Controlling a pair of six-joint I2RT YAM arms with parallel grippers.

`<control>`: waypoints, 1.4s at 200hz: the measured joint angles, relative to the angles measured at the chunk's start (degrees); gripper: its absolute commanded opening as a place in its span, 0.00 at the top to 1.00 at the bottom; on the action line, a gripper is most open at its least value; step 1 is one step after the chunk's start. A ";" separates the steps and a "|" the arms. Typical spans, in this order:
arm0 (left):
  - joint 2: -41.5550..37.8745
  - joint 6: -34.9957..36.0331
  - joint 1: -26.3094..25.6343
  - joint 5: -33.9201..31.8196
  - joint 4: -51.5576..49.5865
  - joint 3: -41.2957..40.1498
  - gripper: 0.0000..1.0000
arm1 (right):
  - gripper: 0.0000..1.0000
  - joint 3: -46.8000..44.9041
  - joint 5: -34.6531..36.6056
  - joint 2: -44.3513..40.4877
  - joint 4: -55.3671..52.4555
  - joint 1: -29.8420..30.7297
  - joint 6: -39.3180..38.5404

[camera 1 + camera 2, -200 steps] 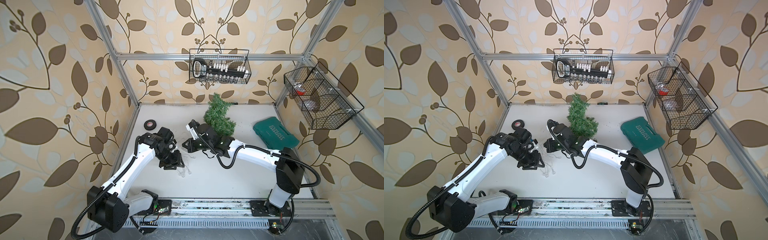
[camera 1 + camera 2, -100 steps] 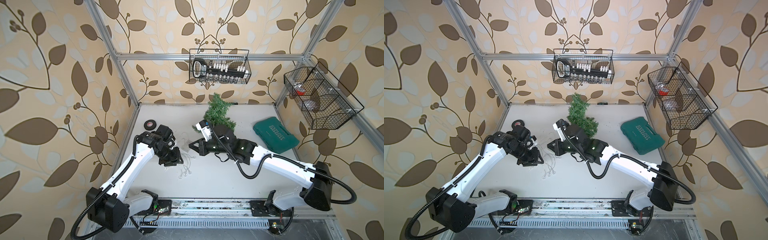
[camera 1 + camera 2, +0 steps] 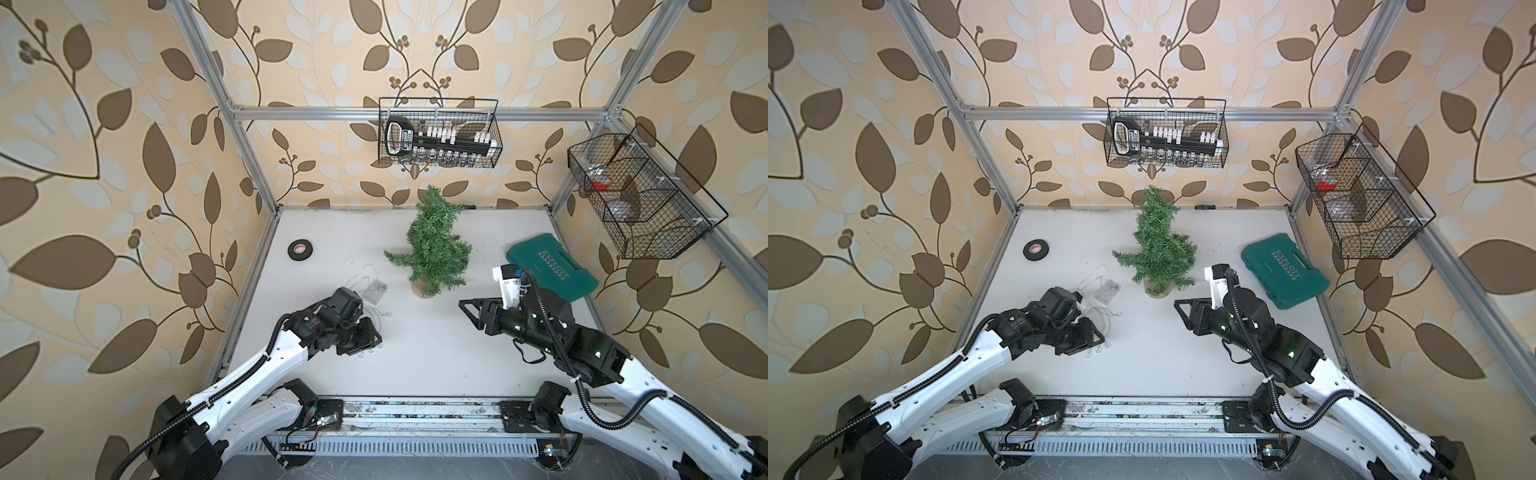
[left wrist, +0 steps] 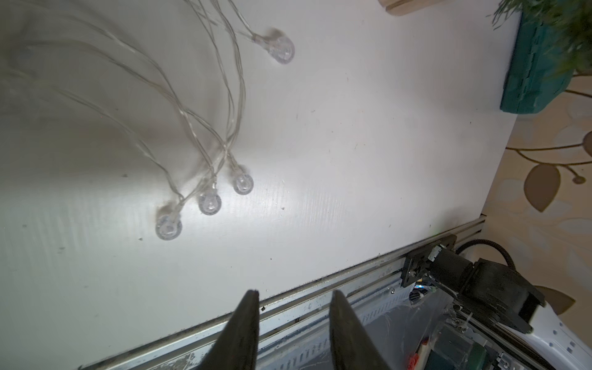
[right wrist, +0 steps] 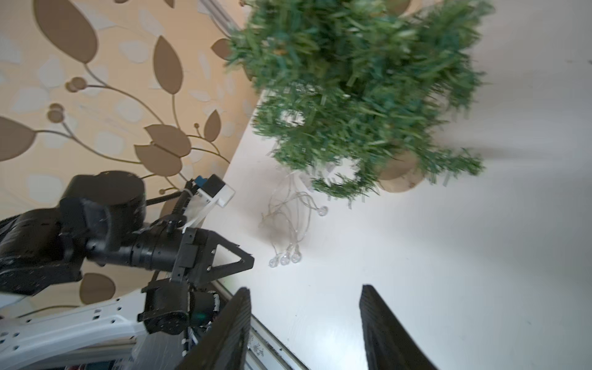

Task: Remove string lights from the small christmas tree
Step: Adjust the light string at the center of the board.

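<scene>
On tbl (image 3: 415, 370), string lights (image 3: 376, 289) lie nr tree (image 3: 434, 245) (upright).

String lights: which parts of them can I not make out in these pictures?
- Top views: the middle stretch of the lights is hidden under the left arm.
- Left wrist view: they are blurred and cut off by the picture's edge.
- Right wrist view: the tree is blurred; whether any wire is in its branches cannot be told.
</scene>
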 measured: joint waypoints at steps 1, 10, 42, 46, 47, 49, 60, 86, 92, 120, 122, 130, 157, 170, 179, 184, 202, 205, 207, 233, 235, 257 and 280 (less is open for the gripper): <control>0.26 -0.22 -0.39 -0.15 0.37 -0.09 0.62 | 0.45 -0.28 0.00 -0.17 -0.26 -0.28 0.13; 2.08 -1.62 -2.58 -1.29 2.84 -0.72 0.62 | 0.45 -1.79 -0.07 -0.87 -1.60 -1.88 0.87; 10.14 -4.66 -6.32 -2.71 11.34 -2.25 0.61 | 0.44 -4.20 -0.79 -1.05 -5.92 -5.07 2.03; 11.02 -4.74 -6.43 -2.78 11.91 -2.27 0.61 | 0.44 -4.17 -0.85 -1.07 -6.21 -5.20 2.12; 11.32 -4.79 -6.51 -2.82 12.13 -2.27 0.61 | 0.45 -4.17 -0.85 -1.09 -6.27 -5.22 2.16; 11.69 -4.83 -6.60 -2.82 12.39 -2.27 0.61 | 0.44 -4.17 -0.87 -1.14 -6.40 -5.27 2.14; 14.19 -4.96 -6.60 -2.82 14.16 -2.29 0.61 | 0.44 -4.17 -0.98 -1.20 -6.88 -5.44 2.19; 18.36 -4.83 -6.56 -3.34 16.06 -2.29 0.61 | 0.44 -4.17 -1.46 -1.33 -7.56 -5.75 2.56; 19.23 -4.70 -6.49 -3.43 16.24 -2.29 0.60 | 0.44 -4.20 -1.60 -1.40 -7.63 -5.81 2.67; 23.65 -4.02 -4.33 -2.58 17.00 -2.32 0.61 | 0.44 -4.17 -1.79 -1.55 -7.76 -6.03 3.10; 23.91 -3.89 -4.00 -2.56 17.03 -2.32 0.60 | 0.44 -4.17 -1.81 -1.55 -7.76 -6.05 3.17; 24.59 -3.54 -2.67 -1.60 17.18 -2.32 0.61 | 0.44 -4.17 -1.90 -1.55 -7.78 -6.12 3.23; 25.18 -1.64 3.17 0.59 18.51 -2.43 0.61 | 0.44 -4.17 -1.95 -1.53 -7.82 -6.36 3.23; 26.18 -0.20 6.51 2.25 18.86 -1.95 0.60 | 0.44 -4.17 -1.97 -1.49 -7.85 -6.54 3.21; 27.43 1.05 8.74 3.19 18.82 -0.96 0.61 | 0.44 -4.15 -1.99 -1.44 -7.91 -6.67 3.19; 28.28 1.79 9.99 3.72 18.80 -0.24 0.61 | 0.44 -4.09 -1.99 -1.40 -8.02 -6.69 3.19; 31.63 4.39 14.80 5.33 18.40 2.82 0.61 | 0.44 -3.82 -2.01 -1.09 -8.39 -6.86 2.97; 32.39 4.96 15.96 5.55 18.29 3.50 0.61 | 0.44 -3.74 -2.03 -1.09 -8.48 -6.93 2.91; 32.74 5.11 16.50 5.77 18.16 3.87 0.61 | 0.44 -3.69 -2.08 -1.05 -8.50 -6.95 2.84; 37.16 8.44 22.49 6.78 15.65 8.96 0.61 | 0.45 -3.13 -2.14 -0.76 -9.18 -7.45 2.29; 37.40 8.68 22.84 6.80 15.39 9.35 0.61 | 0.45 -3.10 -2.14 -0.76 -9.22 -7.45 2.25; 38.71 10.67 25.40 6.16 12.76 11.76 0.61 | 0.45 -2.56 -2.16 -0.81 -9.92 -7.82 1.68; 38.58 10.99 26.23 5.29 9.29 13.40 0.62 | 0.45 -2.47 -2.14 -1.09 -10.29 -8.17 1.22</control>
